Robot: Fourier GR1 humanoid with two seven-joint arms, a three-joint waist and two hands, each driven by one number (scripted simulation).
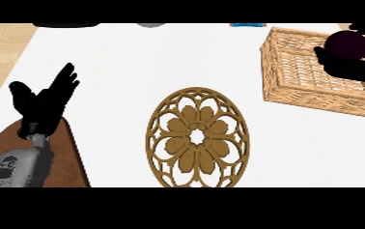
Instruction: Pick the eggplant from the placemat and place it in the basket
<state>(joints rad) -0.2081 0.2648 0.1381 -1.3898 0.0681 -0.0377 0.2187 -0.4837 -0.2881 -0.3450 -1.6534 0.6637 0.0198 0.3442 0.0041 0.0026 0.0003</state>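
The dark purple eggplant hangs over the woven wicker basket at the upper right, held in my right hand, whose black fingers curl round its underside. Much of that hand runs off the view's right edge. The round wooden openwork placemat lies in the middle of the white counter with nothing on it. My left hand rests open at the left edge, fingers pointing up, far from the placemat and the basket.
A dark object, a grey one and a blue one peek in at the counter's far edge. A brown surface shows at the lower left beside the counter's edge.
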